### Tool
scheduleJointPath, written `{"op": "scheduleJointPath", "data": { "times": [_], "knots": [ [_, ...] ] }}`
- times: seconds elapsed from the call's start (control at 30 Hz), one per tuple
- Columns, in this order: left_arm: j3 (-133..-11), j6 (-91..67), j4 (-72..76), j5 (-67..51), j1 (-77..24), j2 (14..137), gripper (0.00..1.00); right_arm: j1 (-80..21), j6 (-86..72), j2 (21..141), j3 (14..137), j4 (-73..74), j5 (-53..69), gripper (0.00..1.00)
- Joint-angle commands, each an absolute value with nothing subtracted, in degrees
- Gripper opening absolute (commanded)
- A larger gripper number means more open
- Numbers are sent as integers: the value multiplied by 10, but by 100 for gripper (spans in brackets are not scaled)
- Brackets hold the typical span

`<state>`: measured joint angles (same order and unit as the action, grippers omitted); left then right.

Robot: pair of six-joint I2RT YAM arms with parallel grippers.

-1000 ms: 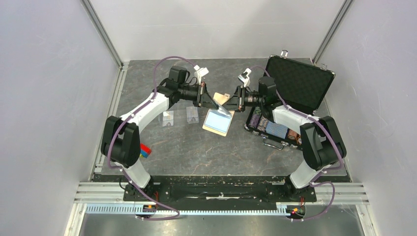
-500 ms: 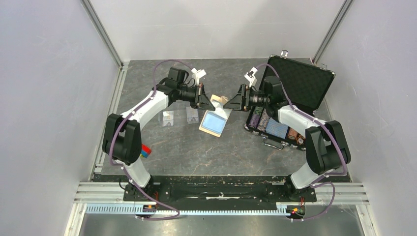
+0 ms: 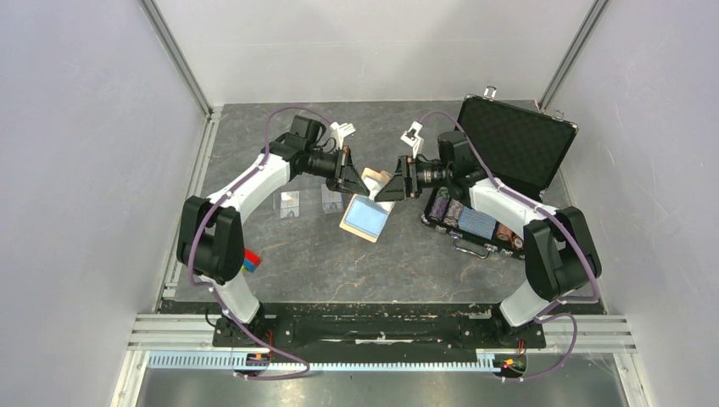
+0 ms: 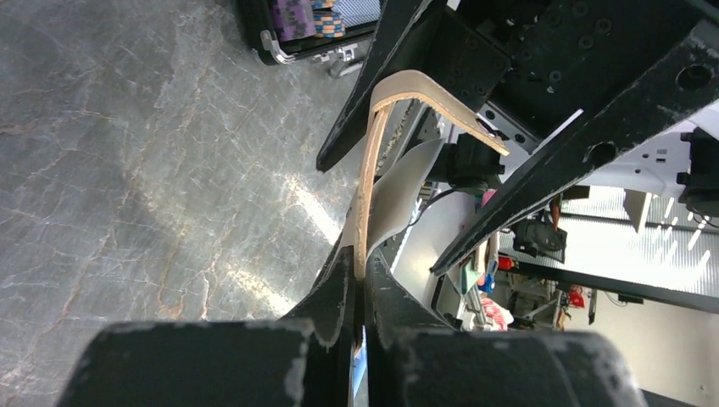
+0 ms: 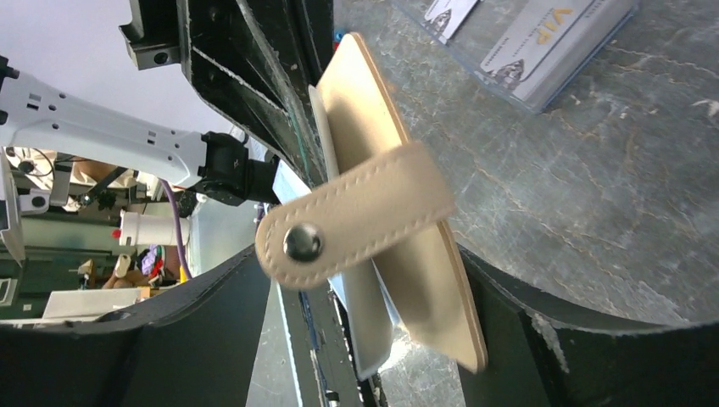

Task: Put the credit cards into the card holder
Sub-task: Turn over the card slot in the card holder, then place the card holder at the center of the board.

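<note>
The tan card holder [image 3: 366, 217] hangs unfolded above the table, its light blue pockets facing up. My left gripper [image 3: 351, 177] is shut on the top edge of its tan cover [image 4: 367, 182], which shows edge-on in the left wrist view. My right gripper [image 3: 387, 187] is open, and its fingers [image 5: 543, 339] straddle the cover and the snap tab [image 5: 360, 222] without pinching them. Pale credit cards [image 3: 290, 203] [image 3: 331, 197] lie in two clear boxes on the table, left of the card holder. One of them, printed VIP [image 5: 530, 42], shows in the right wrist view.
An open black case [image 3: 517, 144] stands at the right, with rows of poker chips [image 3: 465, 219] in its lower half. Coloured blocks [image 3: 249, 260] lie beside the left arm's base. White walls close in the table on three sides.
My right gripper has opened and let go of the card holder, then begun to close around its flap again. The card holder, held by the left gripper, has drifted a little to the left.
</note>
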<state>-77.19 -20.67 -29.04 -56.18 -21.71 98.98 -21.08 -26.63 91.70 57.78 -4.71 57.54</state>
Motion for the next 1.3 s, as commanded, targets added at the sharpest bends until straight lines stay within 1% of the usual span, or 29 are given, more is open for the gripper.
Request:
{"op": "scheduleJointPath", "data": {
  "times": [0.0, 0.13, 0.17, 0.23, 0.3, 0.43, 0.53, 0.7, 0.83, 0.97, 1.0, 1.13, 1.27],
  "knots": [
    [-786, -184, -301, -618, -221, 982, 2, -221, -215, 928, 616, -19, 586, 68],
    [-781, -168, -310, -635, -222, 974, 3, -222, -205, 941, 633, -15, 614, 44],
    [-780, -166, -312, -636, -222, 973, 5, -224, -202, 944, 636, -13, 621, 37],
    [-779, -159, -321, -635, -223, 972, 10, -226, -198, 948, 641, -10, 633, 20],
    [-779, -153, -327, -626, -223, 970, 20, -228, -198, 949, 641, -8, 639, 1],
    [-776, -151, -329, -572, -222, 953, 48, -229, -198, 942, 637, -5, 634, 0],
    [-778, -151, -329, -511, -222, 935, 64, -229, -206, 937, 634, -2, 619, 0],
    [-780, -150, -343, -382, -222, 899, 76, -230, -262, 924, 603, 5, 546, 0],
    [-777, -152, -345, -342, -222, 887, 80, -230, -374, 890, 508, -128, 505, 0],
    [-771, -156, -345, -333, -222, 881, 81, -232, -527, 858, 372, -331, 453, 0],
    [-769, -157, -345, -329, -222, 879, 82, -234, -547, 854, 347, -359, 435, 0],
    [-757, -158, -341, -314, -222, 866, 83, -257, -586, 843, 292, -384, 362, 0],
    [-750, -161, -341, -304, -222, 859, 84, -285, -611, 844, 269, -389, 300, 0]
  ]
}}
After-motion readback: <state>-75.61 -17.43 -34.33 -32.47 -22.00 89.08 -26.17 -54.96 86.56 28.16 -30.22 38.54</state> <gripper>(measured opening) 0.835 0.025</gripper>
